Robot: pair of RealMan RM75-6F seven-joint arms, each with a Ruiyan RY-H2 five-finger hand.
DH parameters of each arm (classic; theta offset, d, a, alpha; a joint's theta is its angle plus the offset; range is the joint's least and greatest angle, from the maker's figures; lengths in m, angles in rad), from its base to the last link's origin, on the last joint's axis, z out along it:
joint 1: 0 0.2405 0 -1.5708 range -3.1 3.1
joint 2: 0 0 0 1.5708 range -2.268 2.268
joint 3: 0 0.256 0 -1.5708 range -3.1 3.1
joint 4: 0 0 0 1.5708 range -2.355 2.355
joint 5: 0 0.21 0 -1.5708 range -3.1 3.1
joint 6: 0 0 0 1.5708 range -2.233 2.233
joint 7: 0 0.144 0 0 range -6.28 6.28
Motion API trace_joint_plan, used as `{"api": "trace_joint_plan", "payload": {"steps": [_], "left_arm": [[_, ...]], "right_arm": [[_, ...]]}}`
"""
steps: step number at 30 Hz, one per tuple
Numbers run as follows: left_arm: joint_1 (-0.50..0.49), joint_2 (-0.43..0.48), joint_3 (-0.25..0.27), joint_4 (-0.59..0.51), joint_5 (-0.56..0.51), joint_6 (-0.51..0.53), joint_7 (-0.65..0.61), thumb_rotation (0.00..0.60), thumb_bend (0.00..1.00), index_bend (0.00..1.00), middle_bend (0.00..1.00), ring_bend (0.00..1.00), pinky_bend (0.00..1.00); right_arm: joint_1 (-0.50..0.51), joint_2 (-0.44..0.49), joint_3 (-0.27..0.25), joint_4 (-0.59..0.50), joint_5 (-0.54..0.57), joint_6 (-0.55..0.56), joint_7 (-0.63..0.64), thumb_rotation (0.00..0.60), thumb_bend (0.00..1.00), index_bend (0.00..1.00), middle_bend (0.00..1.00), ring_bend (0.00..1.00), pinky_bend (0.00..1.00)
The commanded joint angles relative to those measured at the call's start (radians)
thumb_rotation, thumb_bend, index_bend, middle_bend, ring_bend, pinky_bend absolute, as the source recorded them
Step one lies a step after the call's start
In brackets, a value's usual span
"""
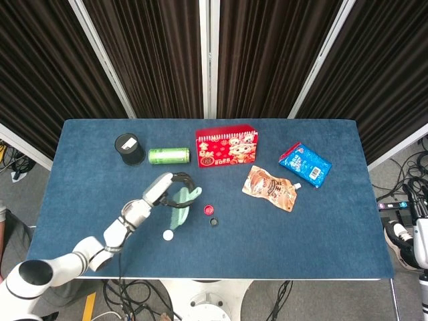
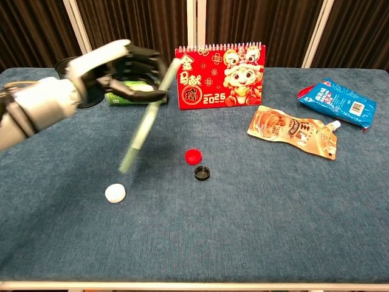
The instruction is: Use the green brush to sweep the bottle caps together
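On the blue counter (image 2: 292, 219) the left hand (image 2: 115, 70) holds the green brush (image 2: 141, 126) slanted downward, its bristle end just above and beside the white cap (image 2: 115, 193), which lies toward the near edge, left of centre. The red cap (image 2: 192, 156) and black cap (image 2: 202, 173) sit almost touching near the middle, well apart from the white one.

The likely trouble is a stroke that comes in too fast or too high: a light cap could skid past the pair, or the bristles could pass over it. The brush also hangs at a slant and may twist in the grip once it presses down.

The fingers (image 2: 138, 61) are curled closed around the upper handle. The right hand is at the right edge of the head view.
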Motion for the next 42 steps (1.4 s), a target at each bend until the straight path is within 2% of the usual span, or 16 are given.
{"api": "trace_joint_plan", "payload": {"steps": [1,6,10,18,25,32,42], "left_arm": [[0.11,0.073,-0.011,-0.163,-0.078,0.033,0.171,0.6,0.41,0.57,0.6,0.38,0.37],[0.175,0.071,-0.003,-0.239,-0.09,0.07,0.297,0.6,0.41,0.57,0.6,0.38,0.35],[0.213,0.055,0.009,-0.254,-0.075,0.099,0.352,0.6,0.41,0.57,0.6,0.38,0.34],[0.276,-0.028,0.017,-0.222,-0.044,0.158,0.456,0.6,0.41,0.57,0.6,0.38,0.33],[0.278,-0.104,0.009,-0.159,-0.01,0.157,0.538,0.6,0.41,0.57,0.6,0.38,0.31],[0.266,-0.181,-0.026,-0.078,-0.014,0.129,0.572,0.6,0.41,0.57,0.6,0.38,0.25],[0.179,-0.277,-0.121,-0.02,-0.022,0.074,0.582,0.6,0.41,0.57,0.6,0.38,0.24]], "right_arm": [[0.009,-0.002,0.003,0.004,-0.001,-0.009,0.002,0.6,0.23,0.02,0.16,0.0,0.0],[0.022,0.0,0.006,0.006,0.001,-0.023,-0.001,0.6,0.23,0.02,0.16,0.0,0.0],[0.023,0.002,0.005,0.005,0.006,-0.027,-0.004,0.6,0.23,0.02,0.16,0.0,0.0],[0.023,0.004,0.003,0.002,0.013,-0.028,-0.006,0.6,0.23,0.02,0.16,0.0,0.0],[0.02,0.008,0.001,-0.005,0.013,-0.022,-0.008,0.6,0.23,0.02,0.16,0.0,0.0],[0.016,0.008,-0.002,-0.003,0.016,-0.018,-0.004,0.6,0.23,0.02,0.16,0.0,0.0],[0.006,0.011,-0.004,-0.006,0.019,-0.004,0.0,0.6,0.23,0.02,0.16,0.0,0.0]]}}
